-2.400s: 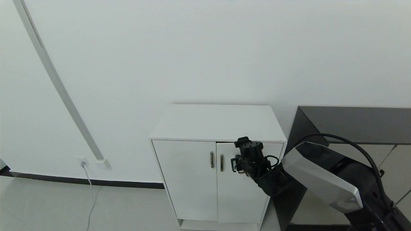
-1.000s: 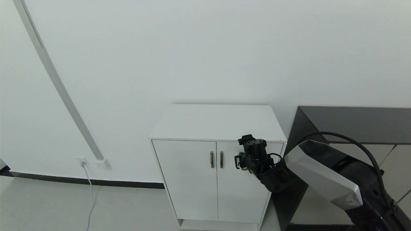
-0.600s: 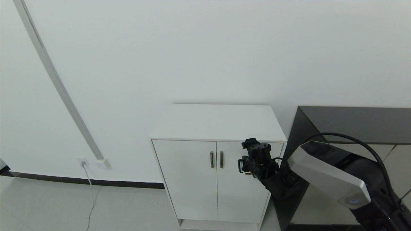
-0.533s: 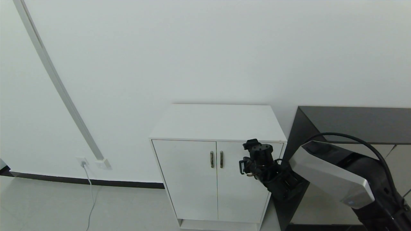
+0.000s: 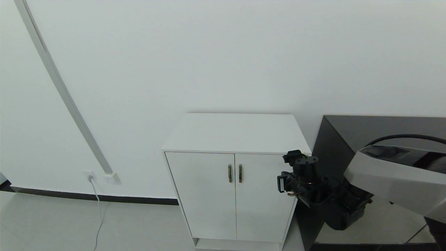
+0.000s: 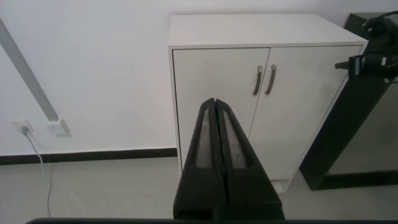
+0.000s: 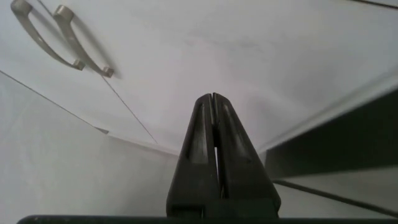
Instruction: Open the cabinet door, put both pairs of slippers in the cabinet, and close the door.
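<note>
The white cabinet (image 5: 236, 132) stands against the wall with both doors closed and flush, its two metal handles (image 5: 235, 173) side by side at the middle seam. My right gripper (image 7: 212, 97) is shut with nothing in it and hangs in front of the right door (image 7: 205, 43), off to the side of the handles (image 7: 62, 37). In the head view the right wrist (image 5: 301, 176) sits at the cabinet's right edge. My left gripper (image 6: 214, 101) is shut and empty. It is held well back from the cabinet (image 6: 261, 99) and faces its front.
A black cabinet (image 5: 369, 130) stands right beside the white one on the right. On the left wall are a socket with a cable (image 5: 91, 177) and a slanting conduit (image 5: 59, 87). Grey floor (image 5: 104, 223) lies open in front and to the left.
The right door, slightly ajar at first, now sits flush. My right arm has pulled back to the right, away from the handles toward the cabinet's right edge.
</note>
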Robot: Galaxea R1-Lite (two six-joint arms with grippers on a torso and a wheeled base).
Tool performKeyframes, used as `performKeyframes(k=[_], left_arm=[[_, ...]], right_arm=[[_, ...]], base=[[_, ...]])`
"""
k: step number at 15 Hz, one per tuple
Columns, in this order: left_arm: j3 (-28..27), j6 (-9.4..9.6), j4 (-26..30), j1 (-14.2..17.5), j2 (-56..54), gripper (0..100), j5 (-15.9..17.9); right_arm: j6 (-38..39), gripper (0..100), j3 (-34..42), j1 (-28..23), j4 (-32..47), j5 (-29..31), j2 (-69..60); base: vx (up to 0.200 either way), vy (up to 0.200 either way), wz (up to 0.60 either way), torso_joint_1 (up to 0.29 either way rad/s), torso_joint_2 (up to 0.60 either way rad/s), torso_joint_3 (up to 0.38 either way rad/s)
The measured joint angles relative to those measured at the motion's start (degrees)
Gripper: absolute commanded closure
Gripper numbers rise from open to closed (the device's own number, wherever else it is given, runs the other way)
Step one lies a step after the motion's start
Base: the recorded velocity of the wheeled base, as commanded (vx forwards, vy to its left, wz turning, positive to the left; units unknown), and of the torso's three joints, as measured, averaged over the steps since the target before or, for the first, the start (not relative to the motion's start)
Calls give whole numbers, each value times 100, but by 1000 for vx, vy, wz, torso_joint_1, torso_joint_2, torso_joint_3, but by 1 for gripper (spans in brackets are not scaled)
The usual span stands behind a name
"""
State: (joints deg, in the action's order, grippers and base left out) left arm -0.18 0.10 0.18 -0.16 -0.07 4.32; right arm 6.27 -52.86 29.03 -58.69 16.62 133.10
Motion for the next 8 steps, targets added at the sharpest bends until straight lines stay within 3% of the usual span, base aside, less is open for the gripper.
performKeyframes(k=[8], left_arm=[[0,-10,0,0,0,100,0]], right_arm=[[-129,100,1940,-445,-268,486,-1625]], base=[[0,0,0,0,0,0]])
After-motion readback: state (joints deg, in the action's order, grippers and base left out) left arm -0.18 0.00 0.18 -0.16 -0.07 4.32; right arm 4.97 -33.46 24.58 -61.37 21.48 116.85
